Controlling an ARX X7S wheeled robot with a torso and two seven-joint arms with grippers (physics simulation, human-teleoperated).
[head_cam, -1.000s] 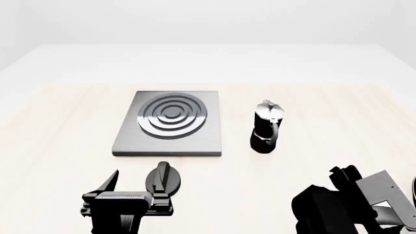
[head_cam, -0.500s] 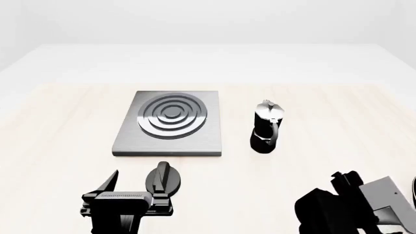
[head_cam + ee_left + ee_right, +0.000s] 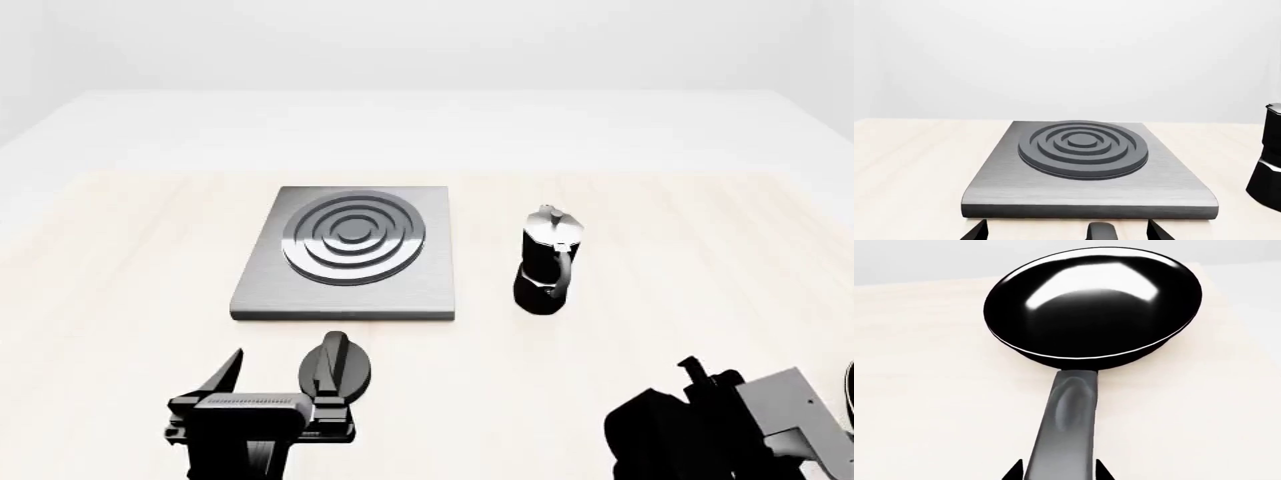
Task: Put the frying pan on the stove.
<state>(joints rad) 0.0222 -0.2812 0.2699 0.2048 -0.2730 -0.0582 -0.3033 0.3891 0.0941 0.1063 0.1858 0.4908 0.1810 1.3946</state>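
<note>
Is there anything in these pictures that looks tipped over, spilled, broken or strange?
Nothing stands out. The stove lies flat on the table, the moka pot stands upright beside it, and the frying pan sits level and unmarked, its handle between the right gripper fingertips.

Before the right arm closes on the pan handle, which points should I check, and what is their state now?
1. Handle lies between the right gripper fingers: ok, a fingertip shows on each side.
2. Grip closed on the handle: cannot tell.
3. Pan empty: ok.
4. Stove top free: ok, nothing on the rings.
5. Moka pot apart from the stove: ok, but it stands beside it on the pan's side.
6. Left gripper away from the stove: ok, it is in front, near the knob.
</note>
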